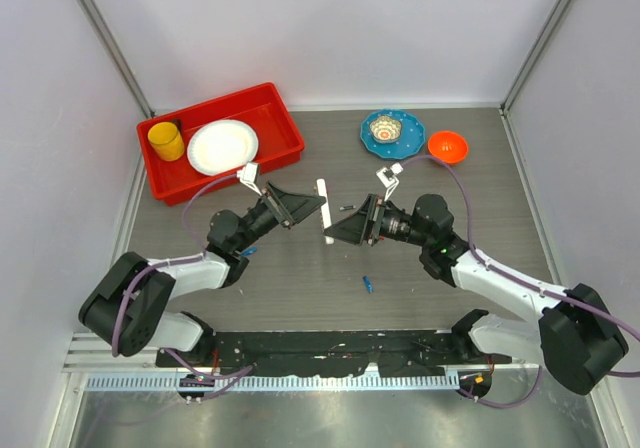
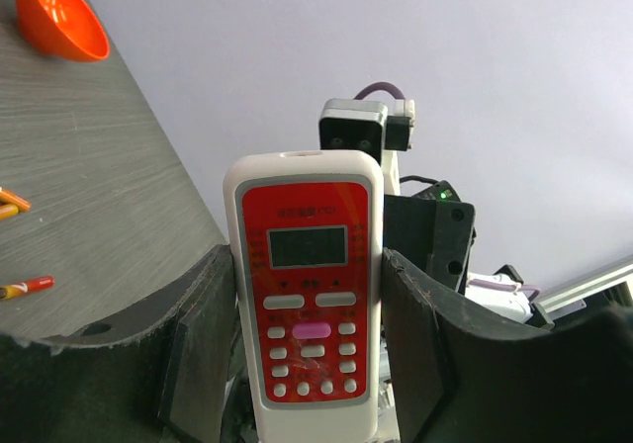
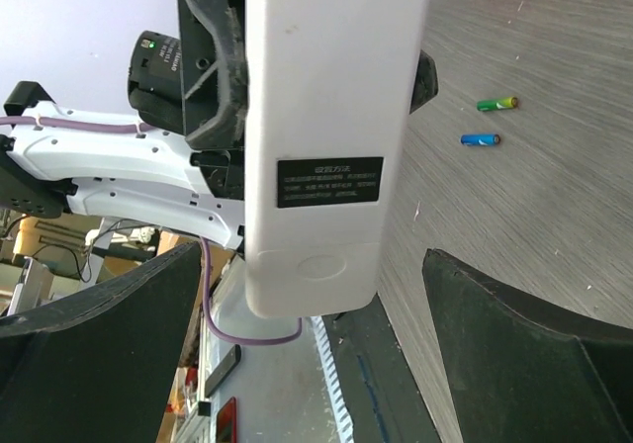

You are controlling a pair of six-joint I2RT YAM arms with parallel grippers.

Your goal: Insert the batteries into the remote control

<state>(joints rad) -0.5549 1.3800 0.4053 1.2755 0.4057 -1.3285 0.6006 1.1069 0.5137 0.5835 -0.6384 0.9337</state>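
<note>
Overhead, we see the remote control only edge-on, as a thin white strip raised above the bench between the two arms. The left tool grips it by its long sides. The left wrist view confirms the grip: one black finger presses each edge, and the red front face, with its pale screen and white buttons, is turned toward that camera.

From the right wrist view we get the opposite side, a plain white back carrying a black label. The right tool stands wide open and holds nothing, with a clear gap on both sides of the remote.

Each view shows different batteries, all lying loose on the bench:
- left wrist: orange-red batteries at the left edge, below an orange bowl;
- right wrist: a green battery and a blue battery, near each other.
</note>
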